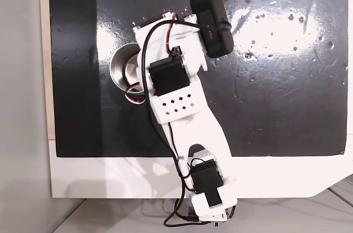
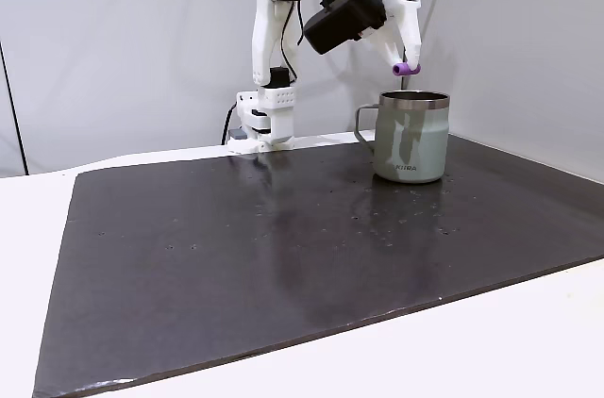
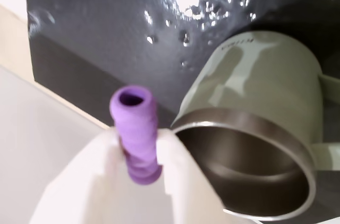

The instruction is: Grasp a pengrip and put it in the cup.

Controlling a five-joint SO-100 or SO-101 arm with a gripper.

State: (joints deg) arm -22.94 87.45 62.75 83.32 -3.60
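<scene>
Above the cup (image 2: 411,137), just left of its mouth's middle in the side fixed view: gripper (image 2: 408,66), jaws pinching the pengrip (image 2: 406,69) crosswise. Wrist view: pengrip (image 3: 136,131), long axis along the jaws' slot, cup mouth just right. Surface: dark glossy mat (image 2: 283,247) on white table (image 1: 110,178). Room: pale wall.

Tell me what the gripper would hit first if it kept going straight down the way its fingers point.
Probably the cup's rim or open mouth. The gripper, shut on the purple pengrip, points down just above the rim's near-left part; depth is unclear, so it might clip the rim.
</scene>
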